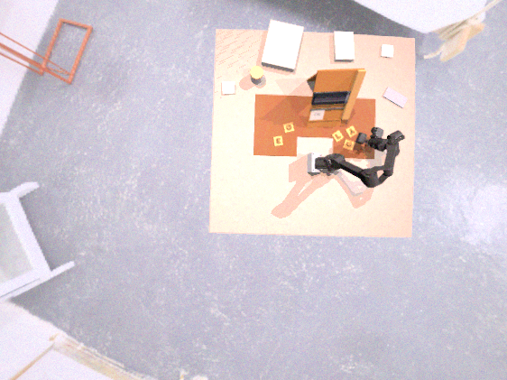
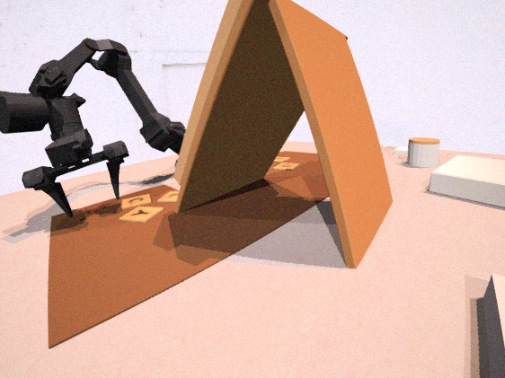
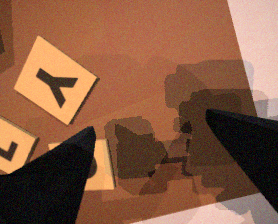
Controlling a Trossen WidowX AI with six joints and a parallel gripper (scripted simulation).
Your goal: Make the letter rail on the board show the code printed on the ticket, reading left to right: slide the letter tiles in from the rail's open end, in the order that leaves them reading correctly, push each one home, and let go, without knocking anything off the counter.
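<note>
The tented wooden board (image 1: 337,81) (image 2: 334,109) carries the dark rail (image 1: 330,98), where I make out no tiles. The white ticket (image 1: 317,115) is below it, its print too small to read. My gripper (image 1: 369,136) (image 2: 94,207) (image 3: 150,122) is open and empty, low over the mat, right of the near tiles. The Y tile (image 1: 351,131) (image 2: 141,214) (image 3: 57,80), the L tile (image 1: 337,135) (image 3: 22,140) and a round-letter tile (image 1: 348,144) (image 2: 136,200) (image 3: 104,160) lie flat; one finger partly hides the last in the wrist view. The E tile (image 1: 278,141) and another round-letter tile (image 1: 289,127) lie left.
The brown mat (image 1: 271,109) (image 2: 103,266) lies under the tiles and board. A yellow-topped cup (image 1: 256,73) (image 2: 423,153) stands at the back left. White boxes (image 1: 283,45) (image 1: 344,46) lie behind the board. A thin pale block (image 1: 395,97) lies near the counter's right edge.
</note>
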